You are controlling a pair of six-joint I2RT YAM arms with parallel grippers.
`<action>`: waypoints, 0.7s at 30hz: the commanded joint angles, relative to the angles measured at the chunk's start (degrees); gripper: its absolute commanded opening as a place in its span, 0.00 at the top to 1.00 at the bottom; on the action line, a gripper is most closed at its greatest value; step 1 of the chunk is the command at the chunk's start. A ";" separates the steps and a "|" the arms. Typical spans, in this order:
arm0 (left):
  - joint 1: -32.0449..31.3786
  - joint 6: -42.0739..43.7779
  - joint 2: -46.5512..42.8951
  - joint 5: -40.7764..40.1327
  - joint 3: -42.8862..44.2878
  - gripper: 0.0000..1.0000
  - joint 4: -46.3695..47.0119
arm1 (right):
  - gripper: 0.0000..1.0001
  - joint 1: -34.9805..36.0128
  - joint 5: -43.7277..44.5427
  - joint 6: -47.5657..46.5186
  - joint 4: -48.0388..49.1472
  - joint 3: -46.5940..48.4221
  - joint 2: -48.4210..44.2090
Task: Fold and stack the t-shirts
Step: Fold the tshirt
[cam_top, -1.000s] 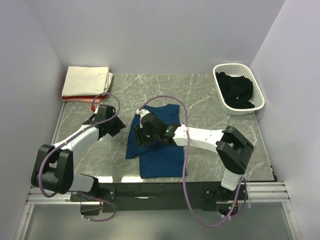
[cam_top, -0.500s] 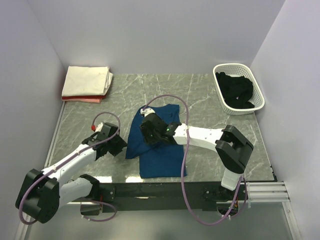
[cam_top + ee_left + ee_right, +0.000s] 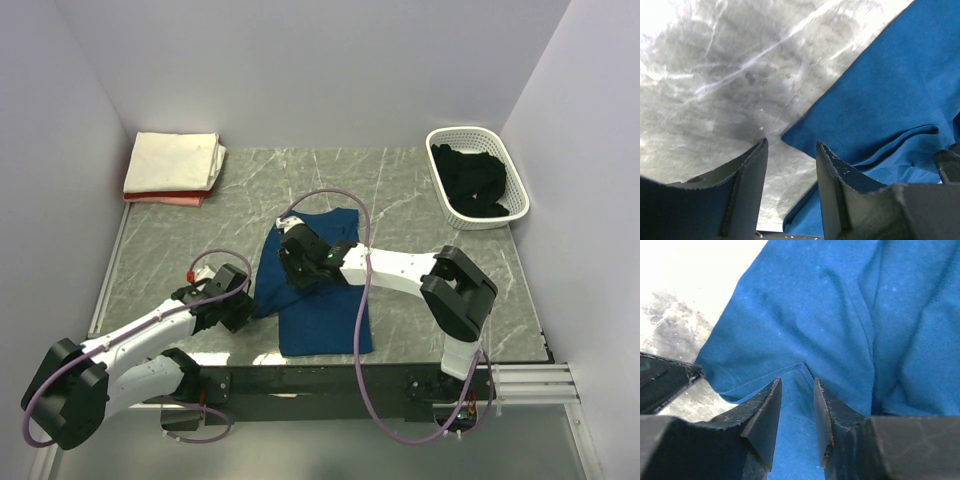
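A navy blue t-shirt lies partly folded on the marble table, seen close up in the left wrist view and the right wrist view. My left gripper sits low at its left edge. It is open, with a shirt corner and bare table between the tips. My right gripper rests on the shirt's upper left part, open, its jaws astride a hem fold. A cream-white folded t-shirt lies on a pink-red one at the back left. A black t-shirt fills the basket.
The white lattice basket stands at the back right corner. White walls close in the table on three sides. The table's metal front rail runs between the arm bases.
My left arm moved toward the front and a little down, along the navy shirt's left edge. My right gripper stayed on the shirt and its jaws narrowed a little.
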 commanded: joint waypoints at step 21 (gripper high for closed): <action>-1.80 -1.52 4.92 -2.87 0.98 0.84 6.20 | 0.64 -0.86 0.69 -0.62 -1.74 3.80 2.86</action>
